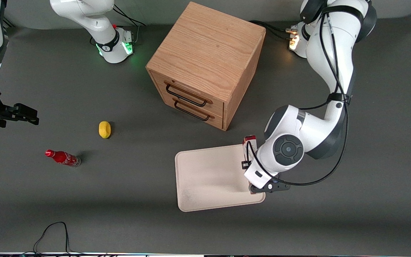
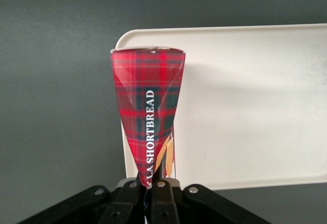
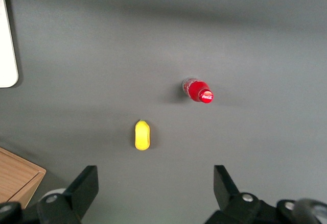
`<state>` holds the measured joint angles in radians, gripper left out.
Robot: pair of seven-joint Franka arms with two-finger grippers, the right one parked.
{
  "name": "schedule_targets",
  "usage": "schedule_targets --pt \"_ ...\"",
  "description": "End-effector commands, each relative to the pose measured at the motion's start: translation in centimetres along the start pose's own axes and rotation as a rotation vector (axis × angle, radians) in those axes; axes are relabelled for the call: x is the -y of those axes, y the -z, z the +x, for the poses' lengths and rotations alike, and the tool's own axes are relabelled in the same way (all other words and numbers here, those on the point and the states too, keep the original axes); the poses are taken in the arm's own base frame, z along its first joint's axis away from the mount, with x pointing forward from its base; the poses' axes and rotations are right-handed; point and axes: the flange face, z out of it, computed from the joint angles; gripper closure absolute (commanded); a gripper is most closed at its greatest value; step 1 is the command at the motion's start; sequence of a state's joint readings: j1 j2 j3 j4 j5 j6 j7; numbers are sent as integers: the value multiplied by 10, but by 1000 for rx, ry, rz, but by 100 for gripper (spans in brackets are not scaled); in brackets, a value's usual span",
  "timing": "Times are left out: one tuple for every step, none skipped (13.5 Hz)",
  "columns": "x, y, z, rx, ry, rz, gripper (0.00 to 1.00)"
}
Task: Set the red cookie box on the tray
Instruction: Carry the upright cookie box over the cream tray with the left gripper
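Left arm reaches over the grey bench (image 1: 84, 214), its hand (image 2: 153, 196) above the edge of the flat cream-white rectangular tray (image 1: 209, 178) on the working arm's side.

Hand: closed on the long, narrow red tartan cardboard cookie box (image 2: 149, 117). In the wrist view both fingers (image 2: 163, 193) are pinched around the middle of the box, and the box lies level across the camera's view. White lettering "SHORTBREAD" reads along its face, with golden cookie pictures near the gripped middle.

Box position: held over the tray rim, along the tray's edge. From the front mainly one end of the box shows, poking out from under the arm's wrist; the rest is hidden by the arm. Whether the box touches the tray cannot be told from either view.

Tray: lies flat on the bench, nearer the front camera than the oak wooden two-drawer cabinet (image 1: 205, 64). Both drawers are shut, black wire handles showing.

Toward the parked arm's end of the bench: small yellow lemon-shaped object (image 1: 104, 129) and small red soda bottle (image 1: 62, 157), the two near each other, well apart from the tray. The bottle is nearer the front camera than the yellow object.
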<state>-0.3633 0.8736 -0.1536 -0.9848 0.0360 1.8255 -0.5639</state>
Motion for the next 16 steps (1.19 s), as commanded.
schedule_targets --pt "-2 -31 -2 -35 12 20 100" --pt "-1 -39 0 -44 13 14 100" --pt "2 -47 2 -41 17 15 100" --pt "2 -54 3 -34 18 18 100" --pt "2 -57 3 -35 18 17 100" --pt "2 -61 3 -34 17 18 100" --pt "3 -64 4 -33 19 22 100" --pt "4 -70 4 -25 20 24 100" --pt "4 -70 4 -27 22 23 100" --pt "5 -71 4 -26 23 25 100" --pt "5 -71 4 -26 23 25 100" --pt "6 -71 4 -25 24 27 24" --pt "6 -71 5 -26 23 28 0" --pt "6 -71 5 -26 23 28 0" --pt "6 -70 5 -28 22 27 0" --pt "6 -70 4 -26 22 28 0"
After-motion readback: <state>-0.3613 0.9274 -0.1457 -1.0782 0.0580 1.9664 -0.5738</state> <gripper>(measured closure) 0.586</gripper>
